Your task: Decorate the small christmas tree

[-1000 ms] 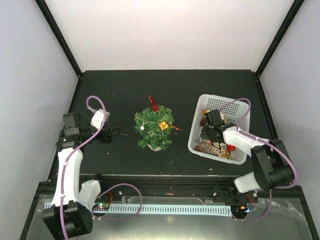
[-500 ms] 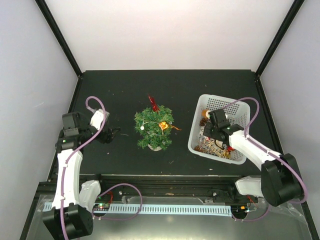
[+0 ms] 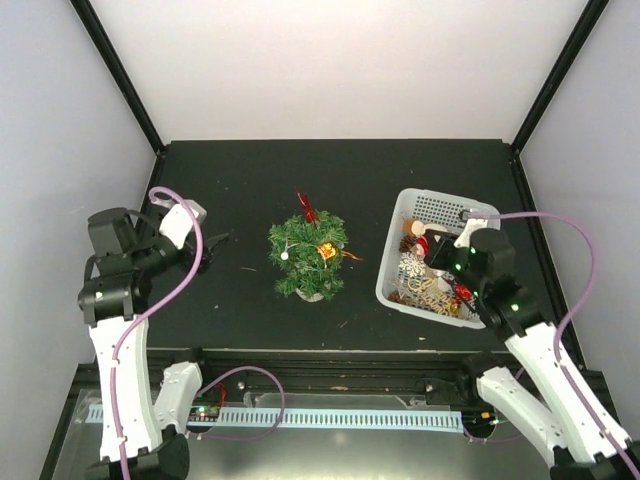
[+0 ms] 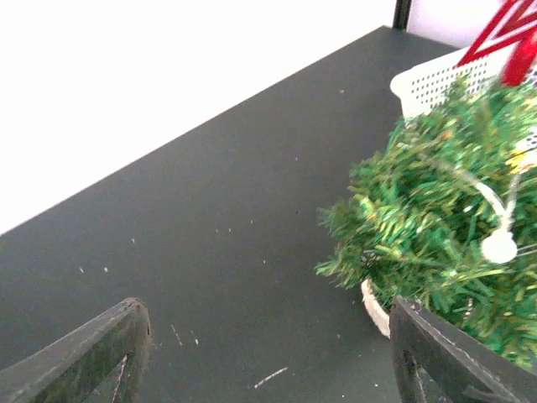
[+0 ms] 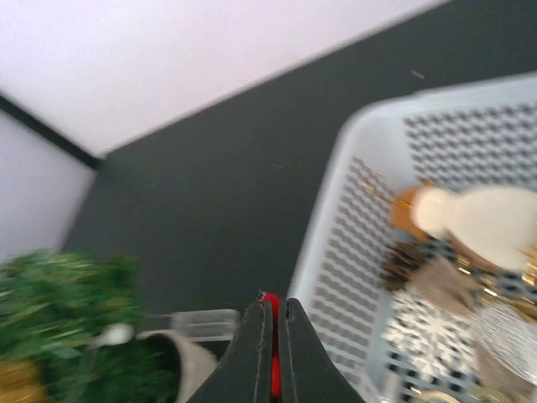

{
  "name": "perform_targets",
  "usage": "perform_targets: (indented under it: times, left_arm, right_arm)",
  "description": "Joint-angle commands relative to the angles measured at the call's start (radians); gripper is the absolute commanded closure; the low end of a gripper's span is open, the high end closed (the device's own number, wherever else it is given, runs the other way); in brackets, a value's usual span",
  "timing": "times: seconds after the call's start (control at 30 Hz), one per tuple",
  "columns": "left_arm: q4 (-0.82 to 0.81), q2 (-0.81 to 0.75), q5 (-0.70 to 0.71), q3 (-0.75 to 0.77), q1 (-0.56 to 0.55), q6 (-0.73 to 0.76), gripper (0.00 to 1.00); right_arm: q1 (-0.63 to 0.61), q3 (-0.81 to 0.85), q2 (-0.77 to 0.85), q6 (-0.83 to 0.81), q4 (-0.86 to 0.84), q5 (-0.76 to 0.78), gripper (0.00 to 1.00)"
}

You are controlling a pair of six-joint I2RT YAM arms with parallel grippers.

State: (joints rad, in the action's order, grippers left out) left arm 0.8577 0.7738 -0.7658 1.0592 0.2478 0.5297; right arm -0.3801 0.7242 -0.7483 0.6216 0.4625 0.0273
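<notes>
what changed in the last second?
The right gripper shut on a thin red piece in the basket, then lifted almost straight up. The left gripper drew slightly left, away from the small christmas tree, jaws open as before. Tree and basket unmoved.

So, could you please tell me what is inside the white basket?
Ornaments: a white snowflake, a pine cone, a cream figure and gold pieces. The right arm covers the basket's right side, so anything there is hidden.
</notes>
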Motion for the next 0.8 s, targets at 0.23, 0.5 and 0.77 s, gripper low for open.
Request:
perform_targets:
  times: [0.23,0.5,0.77]
  left_arm:
    - [0.325,-0.079,-0.243,0.265,0.006,0.144,0.2]
    - [0.469,-0.066,-0.383,0.433,0.005,0.16,0.17]
    - [0.691,-0.061,-0.557,0.5,0.002,0.285,0.13]
  right_arm:
    - [-0.164,0.085,0.191,-0.161,-0.099,-0.317,0.99]
    - [-0.522,0.196,0.098,-0.273,-0.113,-0.193,0.99]
    - [-0.872,0.456,-0.261,-0.338,-0.021,-0.02,0.99]
